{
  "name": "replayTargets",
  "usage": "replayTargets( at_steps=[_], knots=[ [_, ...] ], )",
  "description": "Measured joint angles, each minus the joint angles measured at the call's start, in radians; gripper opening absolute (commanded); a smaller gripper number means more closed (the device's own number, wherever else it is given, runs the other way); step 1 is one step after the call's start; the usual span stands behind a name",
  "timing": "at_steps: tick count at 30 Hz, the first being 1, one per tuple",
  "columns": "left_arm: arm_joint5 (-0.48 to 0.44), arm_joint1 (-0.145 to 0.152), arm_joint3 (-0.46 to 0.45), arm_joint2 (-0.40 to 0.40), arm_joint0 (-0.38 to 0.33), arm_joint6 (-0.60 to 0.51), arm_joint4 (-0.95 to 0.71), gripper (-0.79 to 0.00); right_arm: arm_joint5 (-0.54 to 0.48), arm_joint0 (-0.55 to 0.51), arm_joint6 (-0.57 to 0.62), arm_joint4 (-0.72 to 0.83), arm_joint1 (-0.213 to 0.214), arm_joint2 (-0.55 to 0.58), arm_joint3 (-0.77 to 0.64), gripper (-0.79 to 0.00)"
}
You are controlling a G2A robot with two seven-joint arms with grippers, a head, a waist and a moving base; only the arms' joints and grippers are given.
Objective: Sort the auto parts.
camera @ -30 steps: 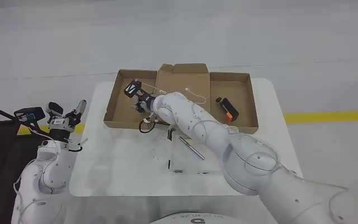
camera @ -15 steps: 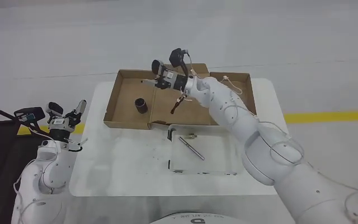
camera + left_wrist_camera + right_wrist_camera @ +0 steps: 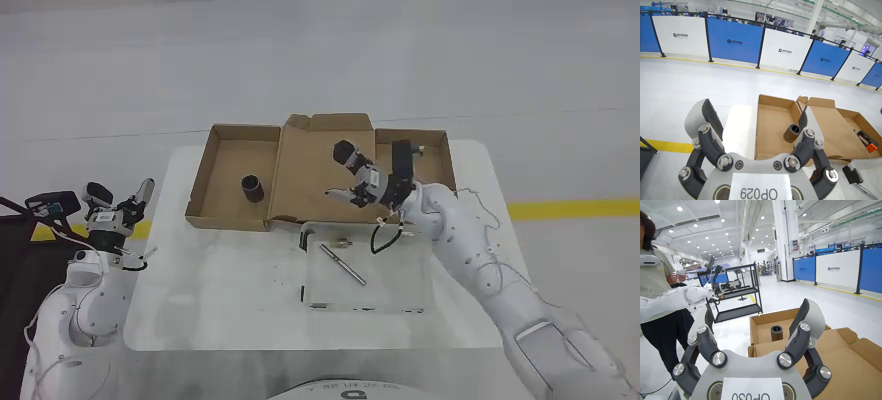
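A dark cylindrical bushing (image 3: 251, 187) stands upright in the left compartment of the open cardboard box (image 3: 225, 150); it is also in the left wrist view (image 3: 791, 133) and the right wrist view (image 3: 776, 333). My right gripper (image 3: 339, 175) hangs open and empty above the box's middle section, its jaws (image 3: 755, 317) facing the bushing from a distance. A black part with an orange end (image 3: 866, 142) lies in the right compartment. My left gripper (image 3: 122, 196) is open and empty off the table's left edge, as its own view (image 3: 757, 115) shows.
On the white table in front of the box lie a black L-shaped bracket (image 3: 305, 240) and a pale flat tray (image 3: 385, 290) with a metal rod and a small bolt in it. A black shelf rack (image 3: 738, 306) stands on the floor beyond the left arm.
My right gripper left the bushing in the left compartment, swung up past the box's back edge, then came right over the middle section. The left arm has not moved.
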Motion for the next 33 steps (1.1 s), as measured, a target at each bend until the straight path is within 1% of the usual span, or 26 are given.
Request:
replayTargets(
  at_steps=[2, 3, 5, 8, 11, 13, 15, 16, 18, 19, 21, 23, 26, 28, 29, 30, 31, 33],
  knots=[
    [0.0, 0.0, 0.0, 0.0, 0.0, 0.0, 0.0, 0.0, 0.009, -0.107, 0.114, 0.026, 0.034, 0.091, -0.137, 0.0],
    [0.0, 0.0, 0.0, 0.0, 0.0, 0.0, 0.0, 0.0, 0.013, -0.141, 0.161, 0.046, 0.041, 0.118, -0.18, 0.0],
    [0.0, 0.0, 0.0, 0.0, 0.0, 0.0, 0.0, 0.0, 0.016, -0.163, 0.217, 0.056, 0.043, 0.131, -0.213, 0.0],
    [0.0, 0.0, 0.0, 0.0, 0.0, 0.0, 0.0, 0.0, 0.016, -0.15, 0.177, 0.05, 0.042, 0.127, -0.192, 0.0],
    [0.0, 0.0, 0.0, 0.0, 0.0, 0.0, 0.0, 0.0, 0.021, -0.152, 0.179, 0.046, 0.042, 0.128, -0.192, 0.0],
    [0.0, 0.0, 0.0, 0.0, 0.0, 0.0, 0.0, 0.0, 0.067, -0.165, 0.207, 0.025, 0.041, 0.123, -0.211, 0.0],
    [0.0, 0.0, 0.0, 0.0, 0.0, 0.0, 0.0, 0.0, 0.129, -0.197, 0.261, -0.041, 0.047, 0.127, -0.245, 0.0],
    [0.0, 0.0, 0.0, 0.0, 0.0, 0.0, 0.0, 0.0, 0.151, -0.215, 0.284, -0.077, 0.051, 0.135, -0.256, -0.049],
    [0.0, 0.0, 0.0, 0.0, 0.0, 0.0, 0.0, 0.0, 0.202, -0.259, 0.339, -0.159, 0.06, 0.152, -0.287, -0.089],
    [0.0, 0.0, 0.0, 0.0, 0.0, 0.0, 0.0, 0.0, 0.223, -0.279, 0.359, -0.189, 0.063, 0.157, -0.304, -0.157],
    [0.0, 0.0, 0.0, 0.0, 0.0, 0.0, 0.0, 0.0, 0.244, -0.324, 0.394, -0.239, 0.07, 0.165, -0.344, -0.212],
    [0.0, 0.0, 0.0, 0.0, 0.0, 0.0, 0.0, 0.0, 0.259, -0.364, 0.417, -0.275, 0.077, 0.176, -0.386, -0.228],
    [0.0, 0.0, 0.0, 0.0, 0.0, 0.0, 0.0, 0.0, 0.27, -0.419, 0.453, -0.327, 0.084, 0.18, -0.447, -0.286],
    [0.0, 0.0, 0.0, 0.0, 0.0, 0.0, 0.0, 0.0, 0.278, -0.443, 0.485, -0.362, 0.088, 0.175, -0.477, -0.283],
    [0.0, 0.0, 0.0, 0.0, 0.0, 0.0, 0.0, 0.0, 0.293, -0.454, 0.507, -0.382, 0.089, 0.172, -0.491, -0.302],
    [0.0, 0.0, 0.0, 0.0, 0.0, 0.0, 0.0, 0.0, 0.309, -0.46, 0.526, -0.398, 0.089, 0.166, -0.498, -0.268],
    [0.0, 0.0, 0.0, 0.0, 0.0, 0.0, 0.0, 0.0, 0.324, -0.464, 0.545, -0.413, 0.089, 0.16, -0.504, -0.256],
    [0.0, 0.0, 0.0, 0.0, 0.0, 0.0, 0.0, 0.0, 0.348, -0.467, 0.59, -0.433, 0.088, 0.143, -0.512, -0.274]
  ],
)
